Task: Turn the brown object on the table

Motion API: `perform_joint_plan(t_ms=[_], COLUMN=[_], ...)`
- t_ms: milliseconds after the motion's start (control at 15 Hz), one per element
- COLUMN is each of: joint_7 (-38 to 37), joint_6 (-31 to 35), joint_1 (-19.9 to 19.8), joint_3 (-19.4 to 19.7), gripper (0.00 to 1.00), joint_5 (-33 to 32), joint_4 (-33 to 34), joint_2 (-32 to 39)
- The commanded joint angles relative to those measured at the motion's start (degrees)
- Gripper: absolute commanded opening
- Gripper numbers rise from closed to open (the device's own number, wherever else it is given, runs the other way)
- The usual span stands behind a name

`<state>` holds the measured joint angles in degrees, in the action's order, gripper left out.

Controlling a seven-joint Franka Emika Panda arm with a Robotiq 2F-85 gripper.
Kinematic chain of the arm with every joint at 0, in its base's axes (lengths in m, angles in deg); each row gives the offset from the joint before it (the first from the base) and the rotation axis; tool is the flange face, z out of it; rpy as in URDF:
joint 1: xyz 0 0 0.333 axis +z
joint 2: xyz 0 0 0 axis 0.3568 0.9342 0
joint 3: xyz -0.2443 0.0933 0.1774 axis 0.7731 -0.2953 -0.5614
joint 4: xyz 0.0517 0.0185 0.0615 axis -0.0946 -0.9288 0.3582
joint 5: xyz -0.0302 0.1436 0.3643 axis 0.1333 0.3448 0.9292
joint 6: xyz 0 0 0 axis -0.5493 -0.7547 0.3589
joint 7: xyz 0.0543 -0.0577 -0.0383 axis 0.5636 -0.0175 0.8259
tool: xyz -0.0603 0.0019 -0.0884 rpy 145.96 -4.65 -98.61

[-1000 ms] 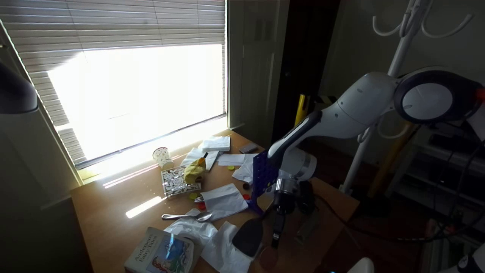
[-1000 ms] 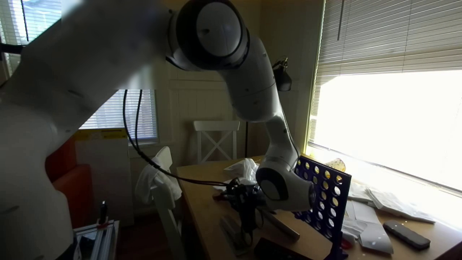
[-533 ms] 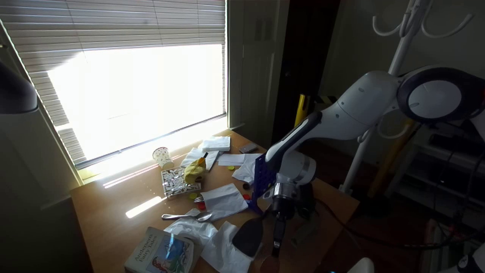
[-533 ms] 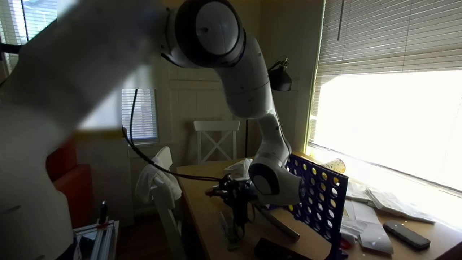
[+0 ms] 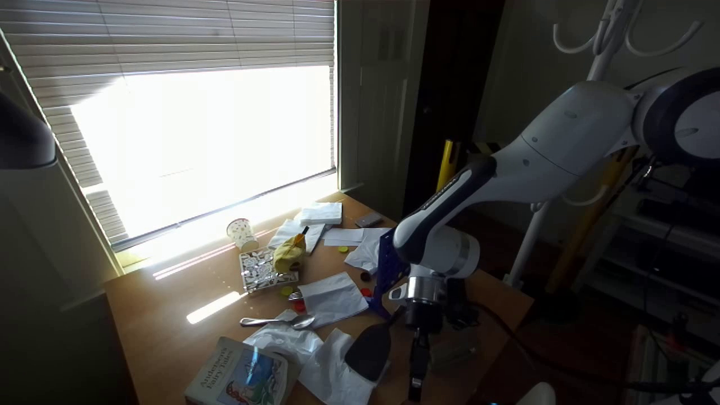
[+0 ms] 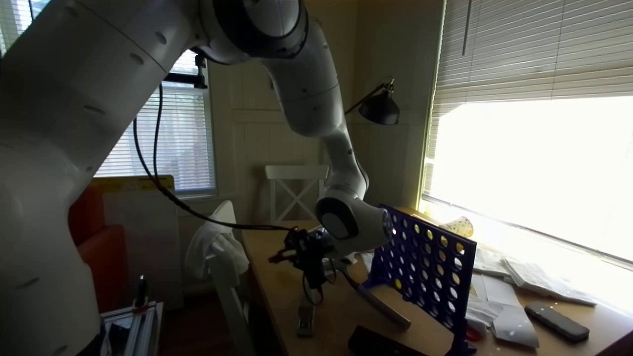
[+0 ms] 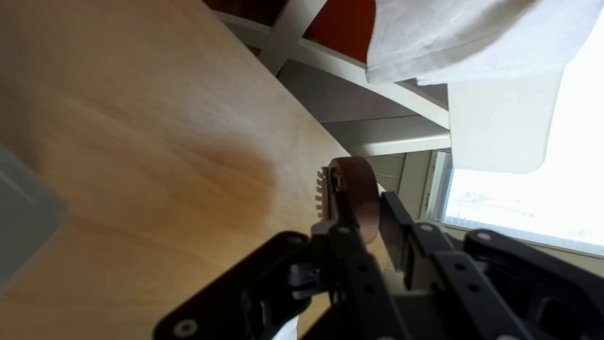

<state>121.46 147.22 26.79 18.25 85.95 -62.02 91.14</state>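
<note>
The brown object (image 7: pixel 361 184) is reddish-brown and rounded, with a row of short pale teeth along one side. My gripper (image 7: pixel 362 203) is shut on it, one finger against each side, in the wrist view. It is held above the light wooden table (image 7: pixel 188 198), near the table's edge. In an exterior view the brown object (image 6: pixel 278 258) shows as a small dark-red tip in front of the gripper, on the chair side of the table (image 6: pixel 346 316). In an exterior view the gripper (image 5: pixel 416 388) points down and the brown object cannot be made out.
A blue upright grid frame (image 6: pixel 420 267) stands beside the arm. A dark spatula (image 5: pixel 368 351), a book (image 5: pixel 242 374), papers (image 5: pixel 332 298) and a flat grey case (image 6: pixel 557 321) lie on the table. A white chair with a cloth (image 6: pixel 217 252) stands at the table's edge.
The arm has drawn back and the gripper, still holding the brown object, has moved away from the blue frame toward the chair side. The fingers appear more vertical in an exterior view.
</note>
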Motion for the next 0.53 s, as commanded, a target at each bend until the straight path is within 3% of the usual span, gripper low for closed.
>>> perform_joint_plan(t_ms=[0,267,467], joint_7=[-3.99,-14.63,-25.50], joint_6=[7.62,15.36,20.29], joint_1=[2.91,7.11,9.72], joint_3=[-0.40,-1.13,-2.15], gripper=[0.05,0.05,0.05], joint_5=[-0.62,-3.88,-10.13], joint_4=[-6.63,-10.81,-13.28], joint_2=[-7.93,-13.38,-17.06])
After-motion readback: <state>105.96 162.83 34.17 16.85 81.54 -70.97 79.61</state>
